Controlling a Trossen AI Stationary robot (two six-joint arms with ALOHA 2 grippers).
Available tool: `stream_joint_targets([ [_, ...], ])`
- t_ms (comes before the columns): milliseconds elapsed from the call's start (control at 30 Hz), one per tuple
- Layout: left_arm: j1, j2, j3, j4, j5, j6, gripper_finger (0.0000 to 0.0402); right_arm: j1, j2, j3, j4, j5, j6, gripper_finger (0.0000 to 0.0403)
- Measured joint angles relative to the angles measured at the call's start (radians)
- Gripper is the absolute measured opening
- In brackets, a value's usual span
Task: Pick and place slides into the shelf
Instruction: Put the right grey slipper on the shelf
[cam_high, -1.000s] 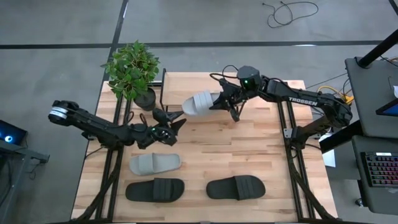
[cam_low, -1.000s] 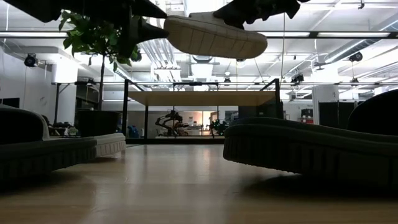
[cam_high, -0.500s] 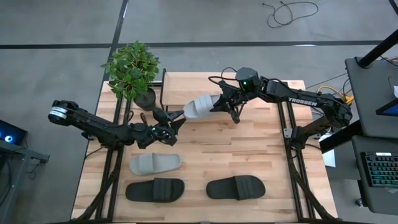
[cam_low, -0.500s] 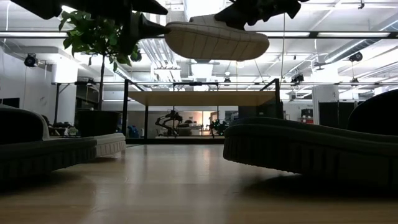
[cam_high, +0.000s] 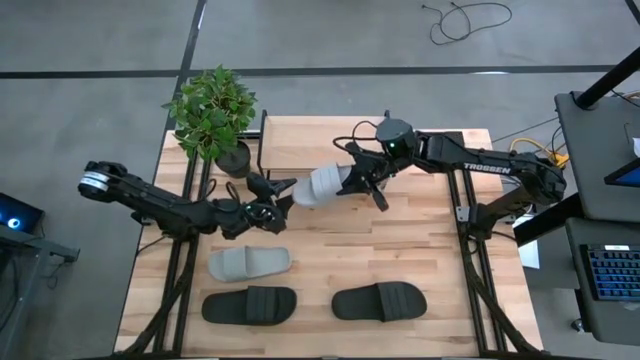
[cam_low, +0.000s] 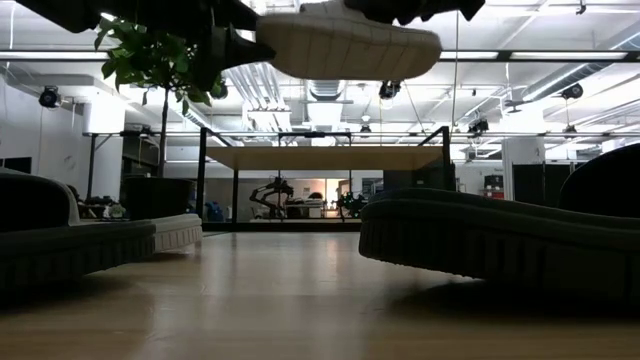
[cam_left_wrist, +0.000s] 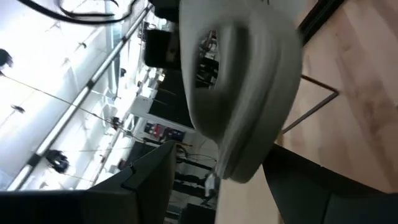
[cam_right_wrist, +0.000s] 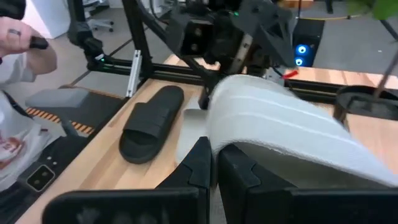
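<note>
Right gripper pinches the strap of a light grey slide, holding it in the air in front of the shelf. Left gripper, fingers spread, sits at that slide's toe. Nearer than the shelf, another grey slide and two black slides lie on the table.

1. In the high view, the word "TROSSEN" stood in white capital letters along the forearm link of the dark six-joint right arm.
2. No other text, number, label or sign could be read in the low view or either wrist view.
</note>
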Motion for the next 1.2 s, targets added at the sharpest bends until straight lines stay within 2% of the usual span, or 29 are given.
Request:
stream_joint_targets([
  [400,-0.003,0.04,0.002,-0.008,0.07,-0.035,0.0221,0.0,0.0,0.033,-0.015,0.007,-0.015,0.0008],
  [633,-0.003,0.042,0.002,0.033,0.071,-0.039,0.0221,0.0,0.014,0.032,-0.072,0.011,-0.023,0.0008],
  [1000,-0.003,0.037,0.001,0.034,0.091,-0.058,0.0221,-0.013,0.033,0.038,-0.055,0.035,-0.046,0.0008],
  [1200,-0.005,0.036,0.002,0.041,0.104,-0.058,0.0221,-0.023,0.037,0.042,-0.049,0.125,-0.049,0.0008],
])
